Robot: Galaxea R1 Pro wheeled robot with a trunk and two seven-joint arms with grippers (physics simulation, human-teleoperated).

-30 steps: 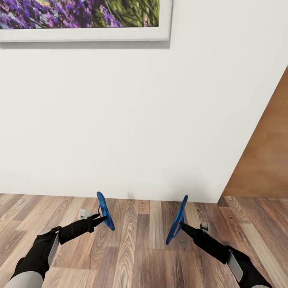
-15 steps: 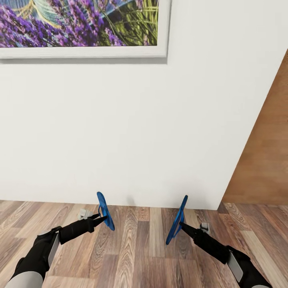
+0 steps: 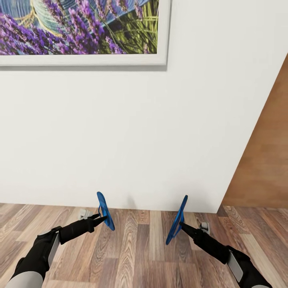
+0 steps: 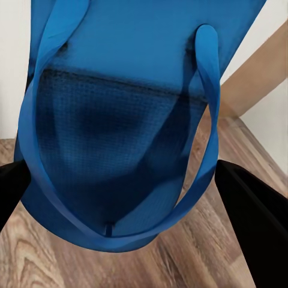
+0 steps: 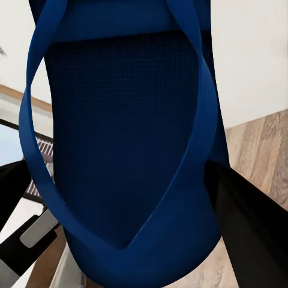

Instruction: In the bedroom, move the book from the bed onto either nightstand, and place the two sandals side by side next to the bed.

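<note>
From my head camera, I face a white wall [image 3: 132, 132] close ahead, with the purple lavender picture [image 3: 80, 28] hanging high on it and a brown door [image 3: 264, 160] at the right. Wood plank floor [image 3: 140, 256] runs below. My left end effector [image 3: 100, 218] is clamped on one blue sandal [image 3: 105, 217], held on edge above the floor. My right end effector [image 3: 182, 226] is clamped on the other blue sandal [image 3: 177, 221], also on edge and tilted. The two sandals are well apart, one on each side of me.

In my left wrist camera, the sandal [image 4: 126, 120] shows its strap side, sole and thong loop close up, with a dark finger [image 4: 258, 222] at each side, pressed against its edges.

In my right wrist camera, the second sandal [image 5: 126, 138] shows the same way, straps toward the lens, my black fingers [image 5: 252, 228] closed against its sides.
</note>
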